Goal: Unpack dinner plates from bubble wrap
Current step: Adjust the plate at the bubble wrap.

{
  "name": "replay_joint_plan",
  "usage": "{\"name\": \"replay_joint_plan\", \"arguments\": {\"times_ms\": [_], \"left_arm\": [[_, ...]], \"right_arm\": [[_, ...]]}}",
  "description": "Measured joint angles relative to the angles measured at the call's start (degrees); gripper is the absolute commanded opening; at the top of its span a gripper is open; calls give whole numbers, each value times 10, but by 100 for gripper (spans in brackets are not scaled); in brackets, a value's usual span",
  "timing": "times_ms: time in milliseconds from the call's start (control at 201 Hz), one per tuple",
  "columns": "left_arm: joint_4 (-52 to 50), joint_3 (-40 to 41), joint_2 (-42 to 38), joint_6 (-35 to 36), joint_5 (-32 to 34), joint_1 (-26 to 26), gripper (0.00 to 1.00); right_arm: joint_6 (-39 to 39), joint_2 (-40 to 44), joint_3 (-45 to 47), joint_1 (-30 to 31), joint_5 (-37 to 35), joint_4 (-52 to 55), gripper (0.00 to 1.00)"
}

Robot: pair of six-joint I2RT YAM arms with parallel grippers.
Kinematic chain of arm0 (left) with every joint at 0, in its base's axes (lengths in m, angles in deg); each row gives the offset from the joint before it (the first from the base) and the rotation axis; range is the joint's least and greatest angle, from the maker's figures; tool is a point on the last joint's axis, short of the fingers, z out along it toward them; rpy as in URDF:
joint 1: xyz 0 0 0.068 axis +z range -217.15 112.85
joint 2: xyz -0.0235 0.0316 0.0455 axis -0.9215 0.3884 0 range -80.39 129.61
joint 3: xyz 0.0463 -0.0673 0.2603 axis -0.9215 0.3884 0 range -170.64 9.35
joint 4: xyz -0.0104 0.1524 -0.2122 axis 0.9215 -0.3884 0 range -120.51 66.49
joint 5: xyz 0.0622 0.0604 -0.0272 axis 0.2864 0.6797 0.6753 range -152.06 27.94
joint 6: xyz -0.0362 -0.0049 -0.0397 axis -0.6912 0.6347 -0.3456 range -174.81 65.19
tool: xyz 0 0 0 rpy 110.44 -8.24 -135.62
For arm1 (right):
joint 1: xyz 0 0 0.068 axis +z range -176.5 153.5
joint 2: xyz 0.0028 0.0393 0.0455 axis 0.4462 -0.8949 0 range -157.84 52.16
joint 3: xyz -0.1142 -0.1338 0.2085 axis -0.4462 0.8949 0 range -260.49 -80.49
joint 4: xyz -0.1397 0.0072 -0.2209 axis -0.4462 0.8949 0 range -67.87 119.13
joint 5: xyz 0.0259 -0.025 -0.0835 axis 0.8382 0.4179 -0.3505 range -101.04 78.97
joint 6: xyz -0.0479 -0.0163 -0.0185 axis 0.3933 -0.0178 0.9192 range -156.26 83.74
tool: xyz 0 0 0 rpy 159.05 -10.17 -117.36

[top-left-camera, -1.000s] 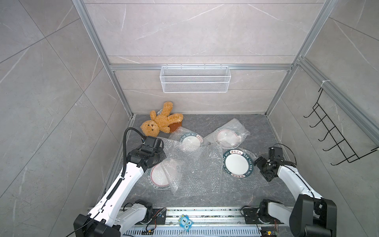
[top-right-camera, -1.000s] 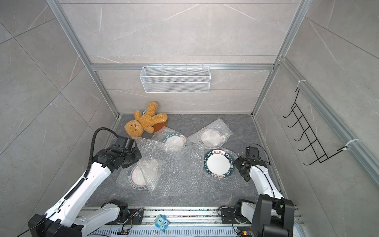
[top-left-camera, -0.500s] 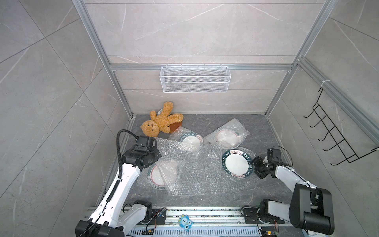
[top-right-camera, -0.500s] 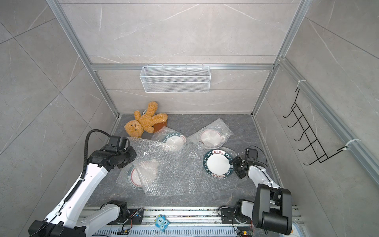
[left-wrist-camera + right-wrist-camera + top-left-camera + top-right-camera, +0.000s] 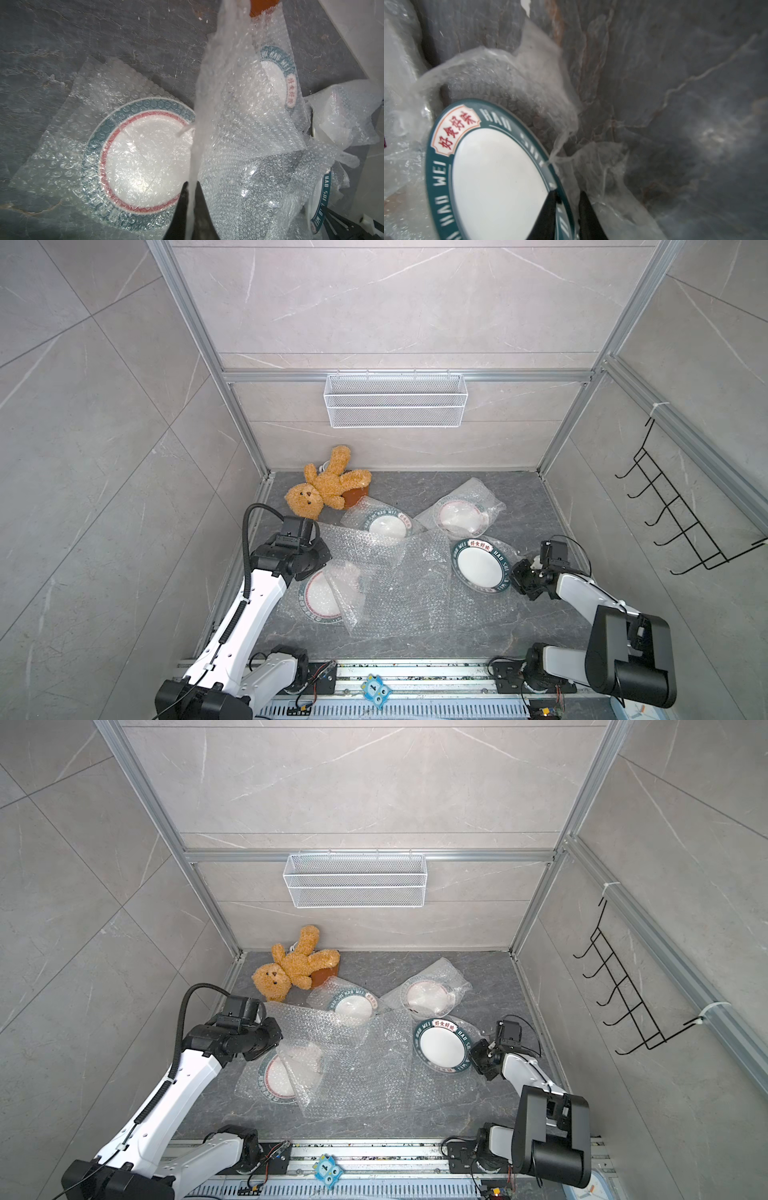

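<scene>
- As far as the views show, one plate of four is unwrapped: the bare plate [image 5: 480, 566] lies at the right, on flattened wrap [image 5: 419, 593].
- On its rim sits the right gripper [image 5: 568, 194], jaws astride the edge and apparently clamped.
- Pinched tight in the left gripper [image 5: 192, 184] is a loose bubble wrap sheet [image 5: 218, 83], raised above the near-left plate [image 5: 322, 597].
- That plate shows bubbles across its face, so it is judged covered.
- Both rear plates [image 5: 384, 524] [image 5: 459, 516] lie in pouches near the teddy bear [image 5: 328, 489].
- Judgement: about a quarter done, with three plates left.
</scene>
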Motion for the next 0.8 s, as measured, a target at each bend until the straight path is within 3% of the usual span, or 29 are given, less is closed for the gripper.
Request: {"name": "replay_joint_plan", "arguments": {"times_ms": [224, 394, 563, 798], "left_arm": [[-2, 4, 3, 17, -15, 0, 0], [3, 5, 3, 32, -49, 0, 0], [29, 31, 5, 33, -88, -12, 0], [61, 35, 49, -5, -51, -161, 0]], "right_arm": [[4, 13, -23, 0, -22, 10, 0], [17, 34, -63, -8, -93, 69, 0], [17, 44, -77, -55, -137, 101, 0], [16, 44, -77, -130, -151, 109, 0]]}}
